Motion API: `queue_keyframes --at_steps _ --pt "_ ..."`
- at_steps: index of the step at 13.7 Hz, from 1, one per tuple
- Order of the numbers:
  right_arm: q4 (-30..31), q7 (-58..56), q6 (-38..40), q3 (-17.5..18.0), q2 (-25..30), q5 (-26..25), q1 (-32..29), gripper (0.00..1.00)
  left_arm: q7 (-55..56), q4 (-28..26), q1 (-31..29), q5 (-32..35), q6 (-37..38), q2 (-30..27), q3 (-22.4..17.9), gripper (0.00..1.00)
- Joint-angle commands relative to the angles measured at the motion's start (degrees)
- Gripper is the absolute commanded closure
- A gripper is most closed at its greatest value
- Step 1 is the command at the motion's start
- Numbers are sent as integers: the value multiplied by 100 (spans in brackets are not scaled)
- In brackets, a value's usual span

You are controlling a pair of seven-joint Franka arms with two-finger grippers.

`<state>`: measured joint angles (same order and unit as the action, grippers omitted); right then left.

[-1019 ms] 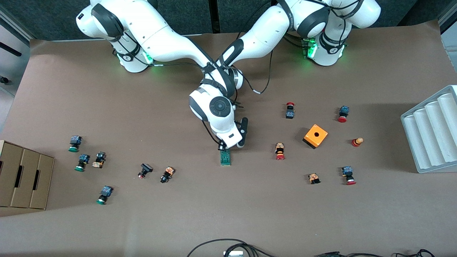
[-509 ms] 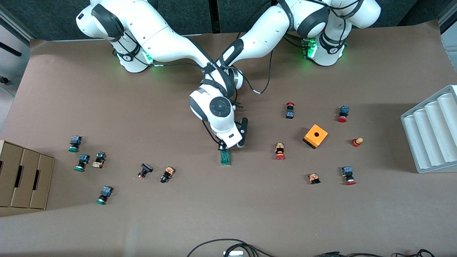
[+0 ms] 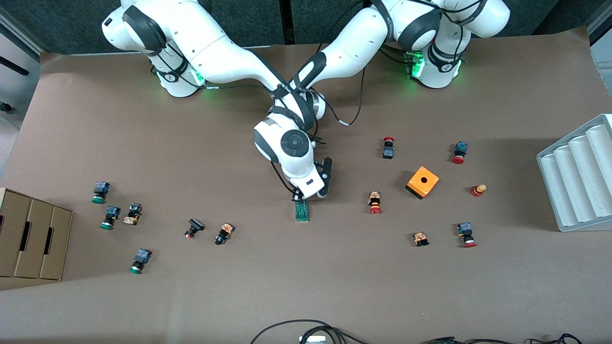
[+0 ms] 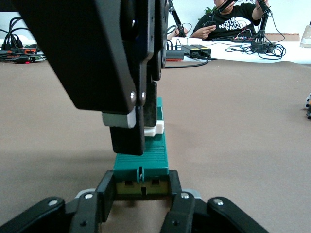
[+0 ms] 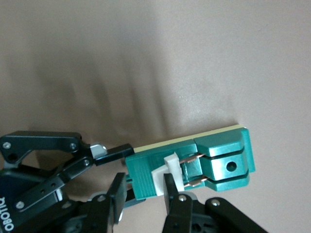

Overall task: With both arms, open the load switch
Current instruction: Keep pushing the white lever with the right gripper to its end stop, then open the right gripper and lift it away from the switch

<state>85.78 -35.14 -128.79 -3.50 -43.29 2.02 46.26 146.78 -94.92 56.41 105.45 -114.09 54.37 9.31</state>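
Nothing has moved since the earlier front views, as far as I can see; both arms and the load switch (image 3: 301, 210) are in the same places. I see the load switch lying flat near the middle of the table (image 3: 306, 286), its long axis running from 12 to 6 o'clock in the front view; in the right wrist view its green body (image 5: 194, 167) carries a white piece (image 5: 170, 170) and copper pins near the middle. The left gripper (image 4: 142, 189) is clamped on the end of the switch, one finger on each side; the right gripper (image 5: 141, 194) is partly open above the white piece, and in the left wrist view its black fingers (image 4: 129, 138) come down toward the top of the switch.

Around it I count small push buttons: a red-capped one (image 3: 375, 202) at 3 o'clock from the switch, an orange cube (image 3: 422, 182) with a hole more toward the left arm's end, and an orange-black button (image 3: 224, 233) at 8 o'clock; none touches the switch, and nothing lies between it and the grippers.

I note that the table is covered with brown paper; a white ribbed tray (image 3: 578, 174) stands at the left arm's end, a cardboard box (image 3: 31, 239) at the right arm's end; black cables (image 3: 306, 329) lie at the edge nearest to the front camera.
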Motion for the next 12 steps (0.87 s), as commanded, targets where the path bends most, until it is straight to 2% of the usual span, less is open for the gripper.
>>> queue_keyframes --at_steps 1,2,3,7,12 --pt "35 104 -182 -28 13 -53 50 40 71 158 -60 54 -34 65 -78 61" --pt "35 78 -147 -28 84 -52 50 13 71 158 -60 54 -34 65 -78 61" --pt "35 69 -85 -28 171 -52 59 0 71 158 -60 54 -34 65 -78 61" --pt "-9 86 731 -63 760 -35 103 0 71 158 -60 54 -34 73 -78 61" --pt "-35 822 1154 -80 1480 -70 33 0 71 158 -60 54 -34 74 -78 61"
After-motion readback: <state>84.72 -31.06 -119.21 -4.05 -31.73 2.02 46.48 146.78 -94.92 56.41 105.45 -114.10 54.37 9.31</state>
